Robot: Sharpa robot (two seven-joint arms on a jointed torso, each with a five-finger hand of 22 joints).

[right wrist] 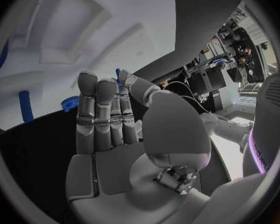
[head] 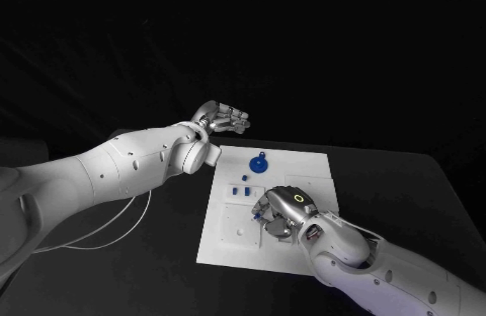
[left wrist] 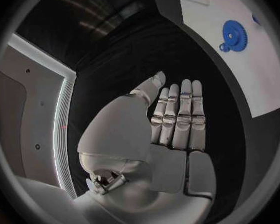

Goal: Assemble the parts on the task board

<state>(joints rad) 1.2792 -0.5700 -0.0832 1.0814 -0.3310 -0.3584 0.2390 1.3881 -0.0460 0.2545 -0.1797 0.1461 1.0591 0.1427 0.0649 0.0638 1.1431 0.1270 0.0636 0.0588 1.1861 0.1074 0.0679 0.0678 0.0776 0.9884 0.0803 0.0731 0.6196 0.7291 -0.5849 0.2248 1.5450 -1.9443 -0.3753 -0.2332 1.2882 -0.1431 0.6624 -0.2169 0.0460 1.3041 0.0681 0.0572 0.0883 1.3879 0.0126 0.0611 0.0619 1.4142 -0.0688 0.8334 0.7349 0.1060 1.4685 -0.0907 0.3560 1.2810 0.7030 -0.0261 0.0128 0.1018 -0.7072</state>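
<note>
The right hand [head: 286,208] hovers low over the middle of the task board [head: 304,167], fingers [right wrist: 96,115] closed on a small blue part [right wrist: 118,74] at their tips, while the empty, straight-fingered left hand [head: 222,117] hangs beyond the board's far corner, farther from the parts.

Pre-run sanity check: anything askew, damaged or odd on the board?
Nothing stands out. The white task board lies flat, the blue gear-shaped part rests on it, and no damage or spill shows. Right hand hovers over the board; left hand is off it.
</note>
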